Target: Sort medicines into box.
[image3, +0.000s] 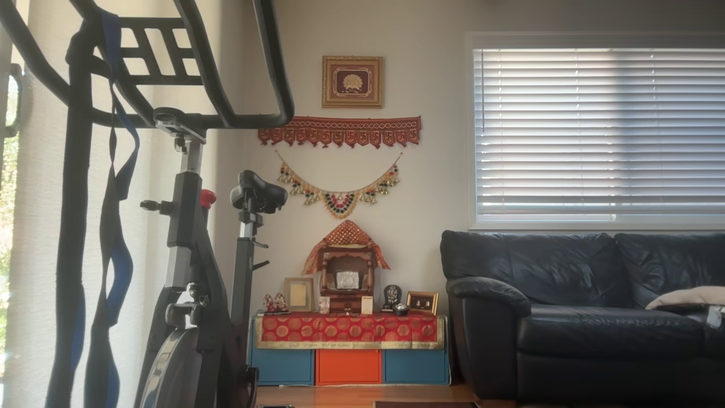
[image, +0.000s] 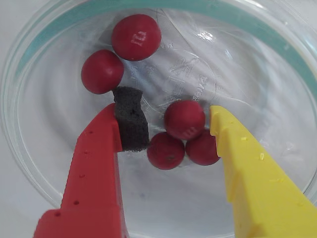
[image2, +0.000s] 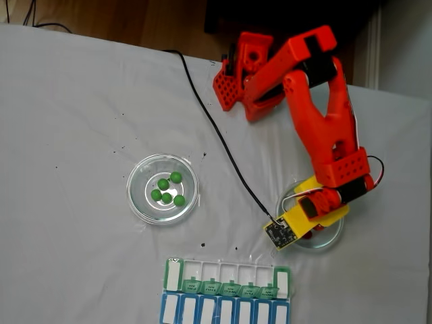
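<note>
**Sorting not yet begun: every visible ball is in a dish, none seen in the organiser**

Progress. In the fixed view five green balls [image2: 167, 189] lie clustered in the left glass dish [image2: 141, 202], well apart from the arm. In the wrist view five dark red balls sit in the right glass dish [image: 277, 99]: two at the far left, three bunched in the middle. The pill organiser [image2: 229, 271] lies at the near edge of the desk [image2: 74, 121], between the two dishes and nearer than both. Its green lids are flipped open along the row except at the two ends, and the white compartments look empty as far as this view resolves. A blue-lidded row [image2: 226, 310] lies just nearer, touching it. My judgement: no ball has been delivered, so all the sorting remains.

Gripper. The gripper [image: 168, 131] is down inside the right dish with its jaws apart and nothing held. The red finger [image: 96, 168] carries a dark foam pad [image: 130, 121]; the yellow finger [image: 247, 168] stands opposite. The cluster of three red balls [image: 184, 119] lies between them, the yellow finger touching or just beside the right-hand ball. Closing here risks catching more than one.

Writing. One far red ball [image: 136, 37] bears a faint pale printed mark, not legible. Raised lettering is moulded into the dish floor, unreadable through the glare. The organiser lids carry small marks too small to read.

The other view shows a room with an exercise bike [image3: 192, 255] and a sofa [image3: 583, 311]; nothing task-related.
</note>
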{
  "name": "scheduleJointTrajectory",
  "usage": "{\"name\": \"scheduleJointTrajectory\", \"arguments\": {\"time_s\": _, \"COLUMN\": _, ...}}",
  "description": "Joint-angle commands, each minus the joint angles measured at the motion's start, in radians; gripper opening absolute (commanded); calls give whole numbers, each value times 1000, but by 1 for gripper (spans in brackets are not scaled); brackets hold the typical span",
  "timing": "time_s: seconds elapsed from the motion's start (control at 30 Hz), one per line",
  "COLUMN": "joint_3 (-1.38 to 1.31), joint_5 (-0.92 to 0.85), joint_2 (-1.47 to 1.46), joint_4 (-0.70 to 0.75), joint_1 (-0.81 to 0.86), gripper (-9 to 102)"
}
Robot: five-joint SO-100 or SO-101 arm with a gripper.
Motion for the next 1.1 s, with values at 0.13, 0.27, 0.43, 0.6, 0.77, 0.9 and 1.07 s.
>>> {"name": "scheduleJointTrajectory", "arguments": {"time_s": 0.13, "joint_3": -3, "joint_5": 3, "joint_2": 37, "joint_4": 8, "joint_1": -18, "gripper": 24}}
{"name": "scheduleJointTrajectory", "arguments": {"time_s": 0.27, "joint_3": 9, "joint_5": 3, "joint_2": 71, "joint_4": 20, "joint_1": -25, "gripper": 24}}
{"name": "scheduleJointTrajectory", "arguments": {"time_s": 0.43, "joint_3": 14, "joint_5": 9, "joint_2": 101, "joint_4": 38, "joint_1": -37, "gripper": 24}}
{"name": "scheduleJointTrajectory", "arguments": {"time_s": 0.6, "joint_3": 18, "joint_5": 15, "joint_2": 155, "joint_4": 61, "joint_1": -52, "gripper": 24}}
{"name": "scheduleJointTrajectory", "arguments": {"time_s": 0.77, "joint_3": 20, "joint_5": 15, "joint_2": 138, "joint_4": 57, "joint_1": -55, "gripper": 24}}
{"name": "scheduleJointTrajectory", "arguments": {"time_s": 0.9, "joint_3": 6, "joint_5": 11, "joint_2": 109, "joint_4": 54, "joint_1": -48, "gripper": 25}}
{"name": "scheduleJointTrajectory", "arguments": {"time_s": 1.07, "joint_3": 3, "joint_5": 9, "joint_2": 94, "joint_4": 51, "joint_1": -40, "gripper": 25}}
